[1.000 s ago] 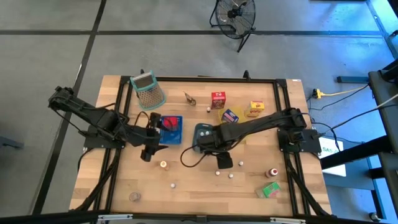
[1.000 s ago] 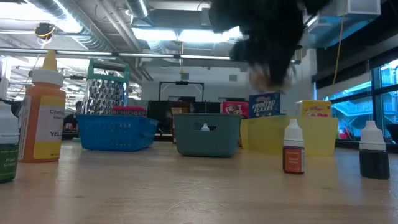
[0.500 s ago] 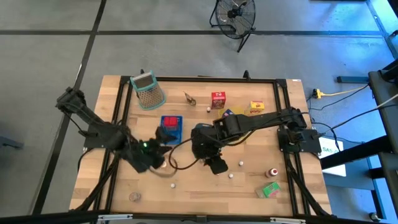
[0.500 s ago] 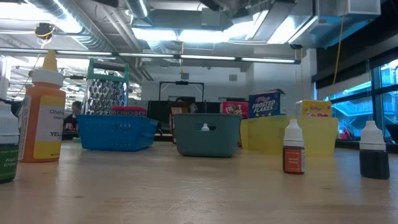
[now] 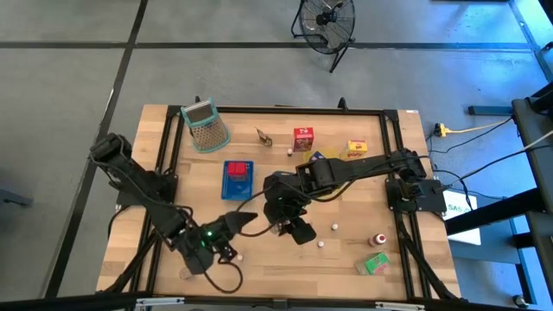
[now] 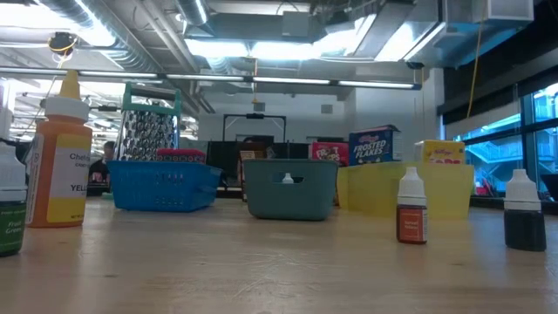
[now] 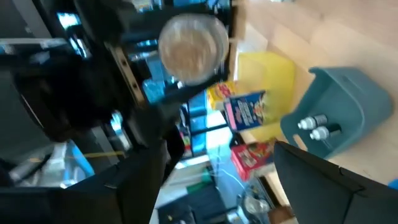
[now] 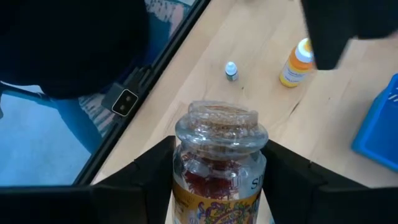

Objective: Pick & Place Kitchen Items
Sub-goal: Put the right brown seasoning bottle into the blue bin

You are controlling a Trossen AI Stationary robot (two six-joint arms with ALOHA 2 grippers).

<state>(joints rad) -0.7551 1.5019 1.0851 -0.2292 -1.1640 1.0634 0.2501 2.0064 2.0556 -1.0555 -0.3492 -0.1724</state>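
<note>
The right gripper (image 8: 217,180) hung over mid-table, its 2 fingers clamped on a clear-lidded jar (image 8: 219,163). The left gripper (image 7: 217,162), near the front edge, stood wide with nothing between its fingers. Cartons (image 5: 303,138) stood by the back edge.

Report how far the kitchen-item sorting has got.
Done: a red item lies in the blue tray, two small bottles in the grey-blue tray. In hand: the right gripper, over the table's middle, has its jaws closed on a glass jar; the left gripper, at the front left, is open, empty. Left: red carton, yellow carton, green carton and red-capped bottle lie loose on the table.
</note>
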